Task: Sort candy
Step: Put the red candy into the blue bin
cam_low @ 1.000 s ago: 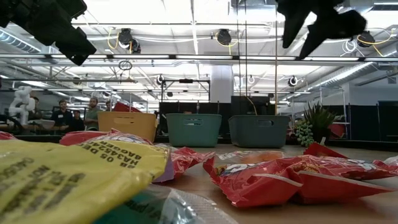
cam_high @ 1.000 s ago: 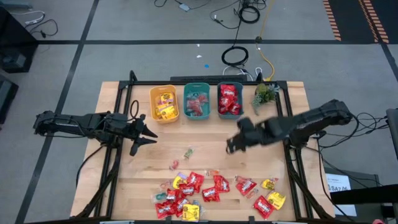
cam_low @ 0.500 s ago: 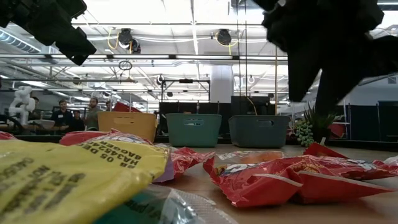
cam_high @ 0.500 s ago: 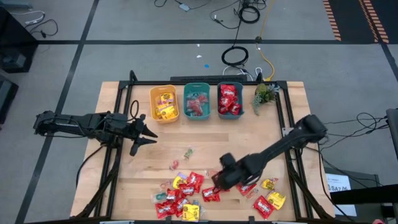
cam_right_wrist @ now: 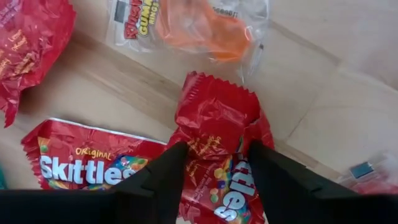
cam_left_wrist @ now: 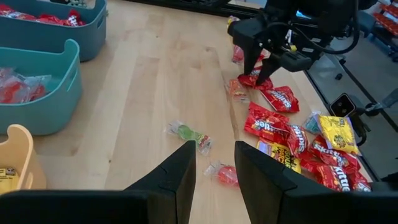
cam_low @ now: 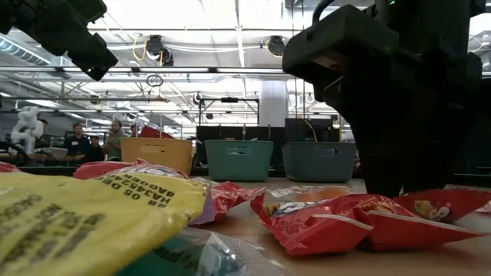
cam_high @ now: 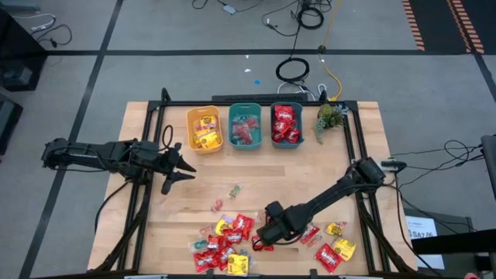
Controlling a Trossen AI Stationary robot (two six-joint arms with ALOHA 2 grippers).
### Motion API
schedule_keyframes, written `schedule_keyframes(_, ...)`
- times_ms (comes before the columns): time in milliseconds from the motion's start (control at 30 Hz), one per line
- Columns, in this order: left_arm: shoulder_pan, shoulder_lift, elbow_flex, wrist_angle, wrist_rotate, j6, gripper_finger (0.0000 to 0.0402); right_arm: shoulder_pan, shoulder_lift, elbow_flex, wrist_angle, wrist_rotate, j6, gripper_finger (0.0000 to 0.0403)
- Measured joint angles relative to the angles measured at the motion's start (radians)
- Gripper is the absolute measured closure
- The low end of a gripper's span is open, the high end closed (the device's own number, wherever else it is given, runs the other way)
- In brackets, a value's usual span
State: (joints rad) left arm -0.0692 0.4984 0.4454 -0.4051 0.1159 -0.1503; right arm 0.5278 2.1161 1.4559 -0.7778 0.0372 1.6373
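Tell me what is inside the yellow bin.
The yellow bin holds yellow packets, with a few small red touches among them. Whatever lies beneath the top layer is covered, and the low view shows only the bin's outer wall.

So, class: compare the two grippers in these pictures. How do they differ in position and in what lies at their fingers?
The left gripper hovers over bare wood near the yellow bin, its fingers open and empty; the right gripper is down in the candy pile. The left has only small clear-wrapped sweets ahead; the right's fingers straddle a red packet. Both are dark, two-fingered.
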Motion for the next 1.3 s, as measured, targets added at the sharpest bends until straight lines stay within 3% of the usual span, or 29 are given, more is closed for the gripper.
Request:
schedule_keyframes(333,0.000,0.000,0.000,0.000,0.004,0.000,0.0281,0.004,-0.022,-0.004,0.005,-0.003,-0.018,0.0387)
schedule_keyframes(633,0.000,0.000,0.000,0.003,0.004,0.000,0.0281,0.004,-0.211,-0.007,-0.176,0.109,-0.023,0.0402)
schedule_keyframes(833,0.000,0.000,0.000,0.007,0.004,0.001,0.0281,-0.024,-0.362,-0.008,-0.348,0.284,-0.005,0.0402)
schedule_keyframes(1000,0.000,0.000,0.000,0.010,0.004,0.001,0.0281,-0.154,-0.460,-0.008,-0.478,0.381,-0.122,0.0403)
schedule_keyframes(1300,0.000,0.000,0.000,0.032,0.004,0.007,0.0281,-0.530,-0.524,-0.008,-0.444,0.481,-0.542,0.0403)
